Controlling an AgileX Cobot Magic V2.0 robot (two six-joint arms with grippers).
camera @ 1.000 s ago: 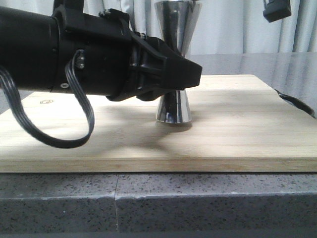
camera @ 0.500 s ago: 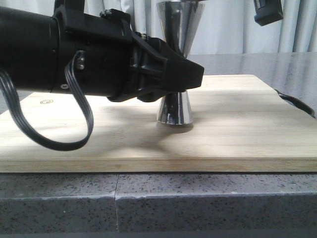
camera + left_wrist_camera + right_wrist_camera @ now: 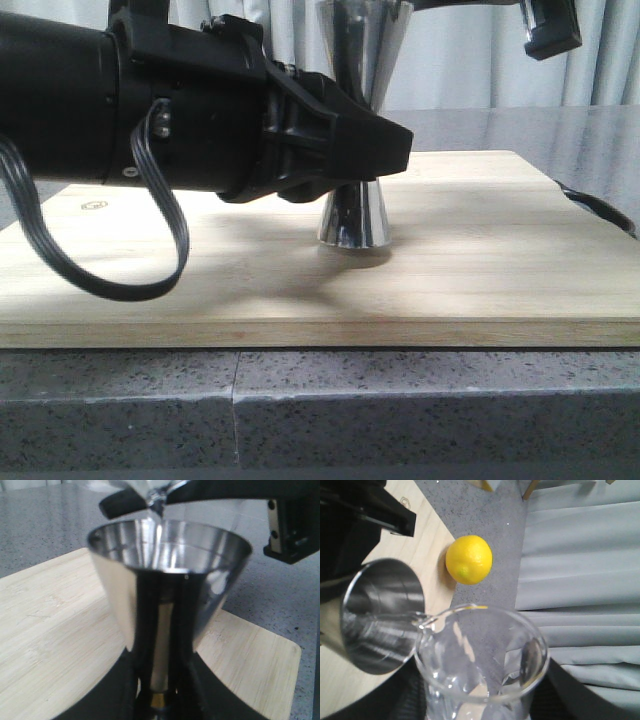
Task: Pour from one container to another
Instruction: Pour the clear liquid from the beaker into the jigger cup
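beaker (image 3: 482, 655) first: we see it tipped, its pour lip sitting just over the rim of the jigger (image 3: 380, 615), with a thin clear stream bridging the two. the jigger stands upright on the bamboo board (image 3: 480, 260), which lies on the grey bench (image 3: 400, 400).

what has changed in the front view is small. the jigger's foot has sat in the same spot on the board over the last second, while the right pincer (image 3: 550, 28), high beside the jigger's mouth, has shifted and rolled a little further. we take that as the tilt deepening, so the pour is under way rather than finished.

the left pincer (image 3: 157, 700) is pressed onto the jigger at its narrow waist, steadying it. the right one carries the beaker, though we cannot see its fingers on the glass clearly.

the front view hides the beaker almost wholly; only the wrist views show the lip and the stream (image 3: 157, 510) entering the cup. the right wrist view alone shows a lemon (image 3: 468, 559) on the board at its far edge, behind the jigger.
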